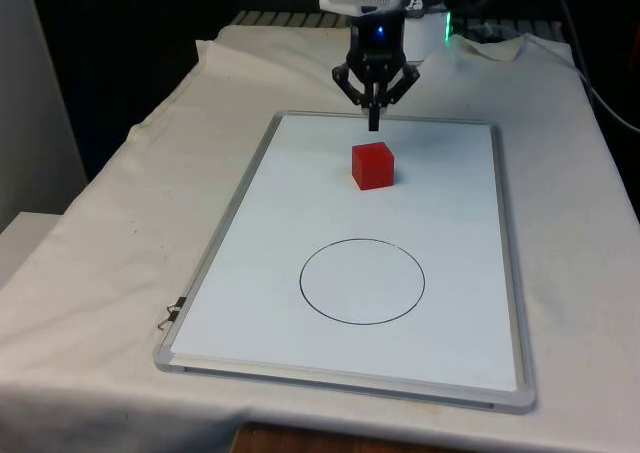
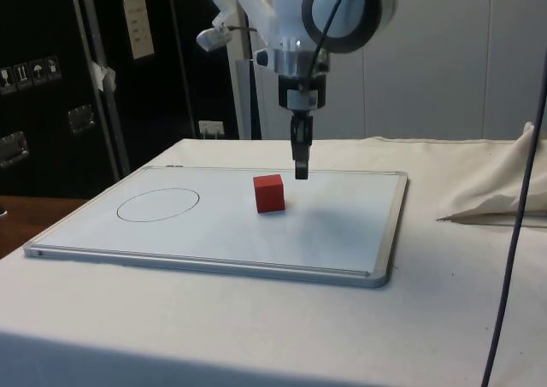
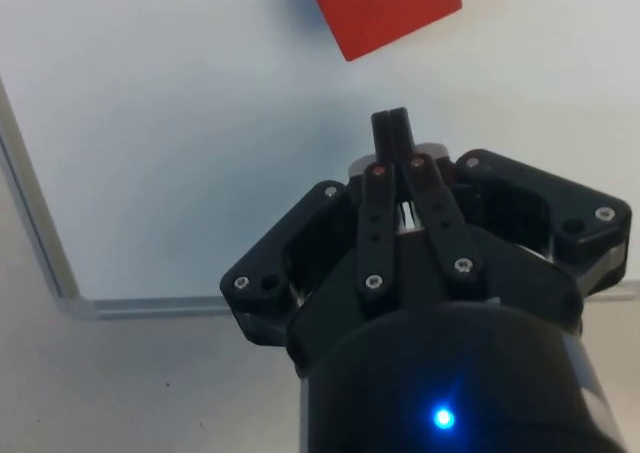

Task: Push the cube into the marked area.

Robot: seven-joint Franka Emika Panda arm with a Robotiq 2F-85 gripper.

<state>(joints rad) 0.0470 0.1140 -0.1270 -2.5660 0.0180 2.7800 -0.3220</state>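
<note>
Red cube sits short of the circle, gripper pinched together behind it

White cloth [image 1: 90,263] covers the table, and on it lies a whiteboard [image 1: 250,273] with a pale metal frame. At the front view's left, a small dark clip-like object [image 1: 168,318] lies on the cloth just beside the board's edge; what it is cannot be told

Moving toward the middle of the front view, a thin black circle [image 1: 362,282] is drawn on the board's near half, with nothing inside it. Beyond the circle, farther up the board, rests the red cube [image 1: 373,165], flat on the white surface and well apart from the line. In the side view the circle [image 2: 158,204] is at the left and the cube [image 2: 269,193] sits to its right, roughly mid-board

Just past the cube, on the side away from the circle, hangs the black gripper [image 1: 374,125], pointing straight down with its tips close above the board near the far frame. In the side view the gripper [image 2: 301,173] stands just right of the cube, near it but not touching. From the wrist view the gripper [image 3: 391,125] has its two fingers pressed together with nothing between them, and the cube [image 3: 385,8] lies a little ahead of the tips with bare board between

At the side view's right, the cloth bunches into a raised fold [image 2: 500,190]
</note>
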